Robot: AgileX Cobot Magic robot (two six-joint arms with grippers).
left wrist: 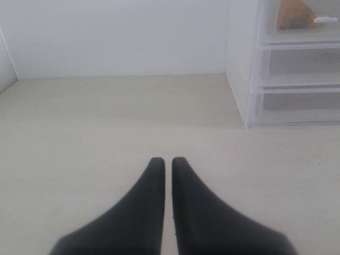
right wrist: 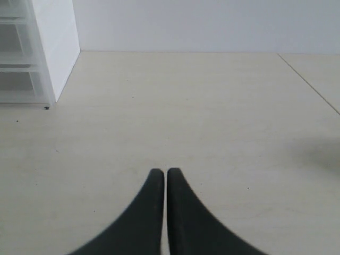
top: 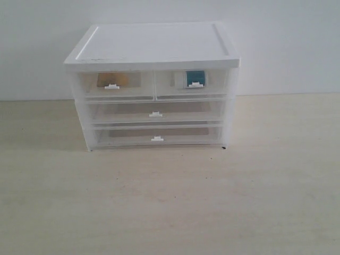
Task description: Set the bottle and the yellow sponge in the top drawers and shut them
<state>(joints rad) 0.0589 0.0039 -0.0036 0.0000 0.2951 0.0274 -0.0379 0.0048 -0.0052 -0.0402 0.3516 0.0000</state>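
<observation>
On the pale bench (top: 170, 212) a white drawer cabinet (top: 154, 45) stands against the wall, its two top drawers (top: 143, 87) both pushed in flush. Left tool (left wrist: 168, 162) and right tool (right wrist: 161, 172) hover over bare bench beside the cabinet, each pressed together and empty. Behind the translucent fronts, the yellow sponge (top: 112, 78) sits in the left top drawer and the bottle (top: 195, 78) in the right.

Left pincer (left wrist: 168, 159) and right pincer (right wrist: 161, 171) both sit closed, jaws seemingly just touching.

The left jaws sit closed over the table (left wrist: 79, 117), yellow sponge (left wrist: 295, 13) inside a top drawer (left wrist: 297, 36).
</observation>
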